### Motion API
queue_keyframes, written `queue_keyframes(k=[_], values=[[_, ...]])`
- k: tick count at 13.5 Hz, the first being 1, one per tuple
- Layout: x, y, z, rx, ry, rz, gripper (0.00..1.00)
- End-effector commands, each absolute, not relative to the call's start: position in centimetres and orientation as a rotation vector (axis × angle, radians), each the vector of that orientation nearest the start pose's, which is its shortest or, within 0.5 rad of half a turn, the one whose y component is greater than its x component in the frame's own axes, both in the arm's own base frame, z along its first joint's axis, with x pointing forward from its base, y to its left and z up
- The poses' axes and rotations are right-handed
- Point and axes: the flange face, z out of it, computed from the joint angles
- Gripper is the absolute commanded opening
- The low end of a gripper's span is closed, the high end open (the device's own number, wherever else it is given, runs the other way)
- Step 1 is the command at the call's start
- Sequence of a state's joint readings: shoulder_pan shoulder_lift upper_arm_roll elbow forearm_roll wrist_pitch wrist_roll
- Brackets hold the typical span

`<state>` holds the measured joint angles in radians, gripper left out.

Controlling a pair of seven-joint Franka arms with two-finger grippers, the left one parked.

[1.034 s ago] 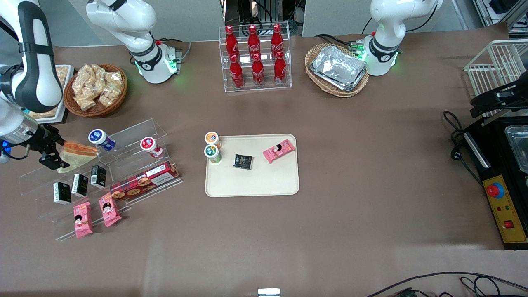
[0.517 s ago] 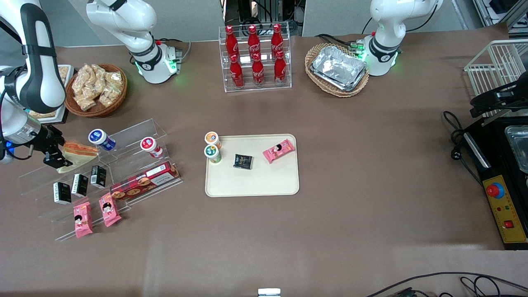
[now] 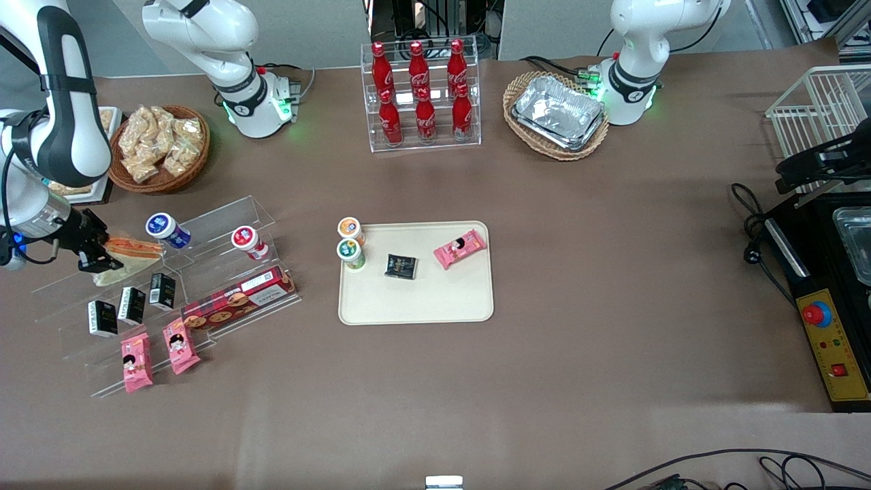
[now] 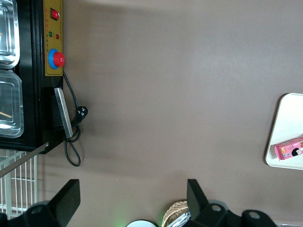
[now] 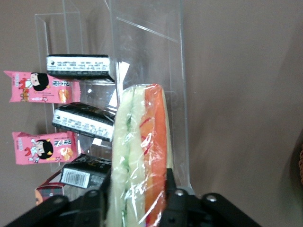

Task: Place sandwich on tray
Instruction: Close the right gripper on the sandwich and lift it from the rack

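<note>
While the tool [image 3: 95, 256] is closing on the sandwich [image 3: 129, 253] at the frame's left edge, the tray [image 3: 415, 299] lies mid-frame, well apart toward the parked arm's end.

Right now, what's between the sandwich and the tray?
Front view: gripper closing on the sandwich at the acrylic stand. Toward the tray: a blue-lid cup, a red-lid cup, then bare table.
</note>
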<state>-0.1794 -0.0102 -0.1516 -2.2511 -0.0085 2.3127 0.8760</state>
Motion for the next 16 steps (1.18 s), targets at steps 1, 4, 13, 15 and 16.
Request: queue_keyframes(k=[1,4,13,15,16], values=[[50.0,-16.8,38.3,-2.582,1.763,-0.154,0.11],[49.9,-17.5,40.8,-2.630,1.731,-0.224,0.06],[52.7,-18.2,51.8,-2.750,1.603,-0.238,0.06],[53.3,-16.7,53.0,-2.764,1.571,-0.231,0.07],[53.8,-15.1,53.6,-2.775,1.544,-0.232,0.07]])
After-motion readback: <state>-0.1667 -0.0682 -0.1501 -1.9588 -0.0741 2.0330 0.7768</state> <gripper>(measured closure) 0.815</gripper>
